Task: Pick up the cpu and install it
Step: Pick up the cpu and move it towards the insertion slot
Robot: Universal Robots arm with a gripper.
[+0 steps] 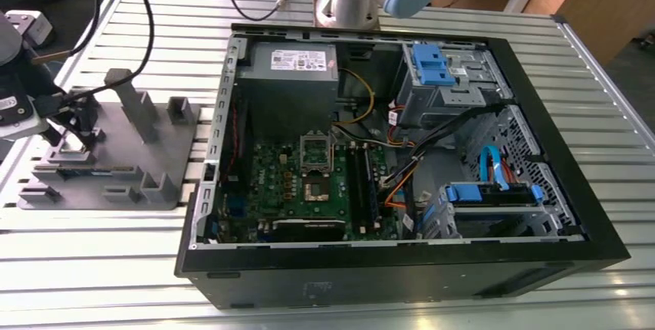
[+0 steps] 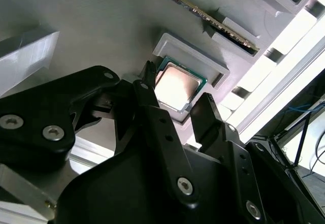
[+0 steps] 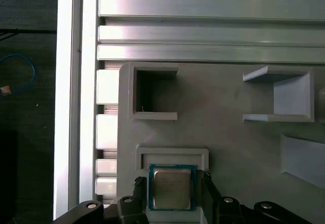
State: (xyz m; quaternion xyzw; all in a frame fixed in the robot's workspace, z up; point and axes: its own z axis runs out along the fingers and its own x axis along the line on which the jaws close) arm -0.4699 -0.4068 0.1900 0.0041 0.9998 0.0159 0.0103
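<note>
- Gripper (image 3: 172, 182) work is centred on the grey tray (image 3: 228, 137): in the first wrist view the two black fingers (image 3: 139, 185) are set low, one on each side of the cpu (image 3: 171, 188).
- Jaws are held open. A thin gap is seen between each fingertip and the chip's edge, so nothing is gripped.
- The cpu is seated flat in a shallow raised pocket (image 3: 172, 155) of the tray, with its silver top facing up and a thin green rim around it.
- In the second wrist view the cpu (image 2: 176, 86) is framed by the same fingers (image 2: 205, 110), and it rests inside its pocket.
- In the exterior view the gripper (image 1: 70, 136) is placed at the exterior view's left, over the tray, among the upright blocks (image 1: 138, 103).
- The tray is laid on a slatted metal table (image 1: 103, 268), just beside an open computer case (image 1: 409, 272).
- Inside the case a green motherboard (image 1: 291, 192) is mounted flat, and a silver socket frame (image 1: 315, 148) is seen near its middle, well apart from the cpu.
</note>
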